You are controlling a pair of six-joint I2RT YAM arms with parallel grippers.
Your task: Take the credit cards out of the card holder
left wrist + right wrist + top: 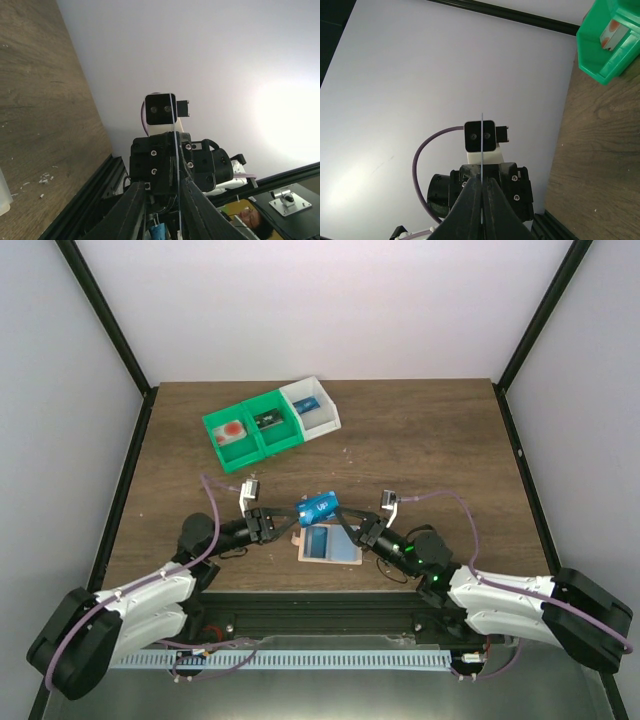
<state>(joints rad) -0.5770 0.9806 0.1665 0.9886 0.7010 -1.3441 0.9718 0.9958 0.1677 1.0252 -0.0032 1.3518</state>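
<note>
At the far left of the table (430,440) sat green bins (250,435) and a white bin (312,408). The left gripper (292,517) stood partly open around a dark blue card (320,507), with a gap showing beside one finger (131,212). Just below, the holder (299,543) lay flat on the table, a blue card (333,542) sitting in its left side. The right gripper (347,516) was clamped on the dark blue card's other end.
</note>
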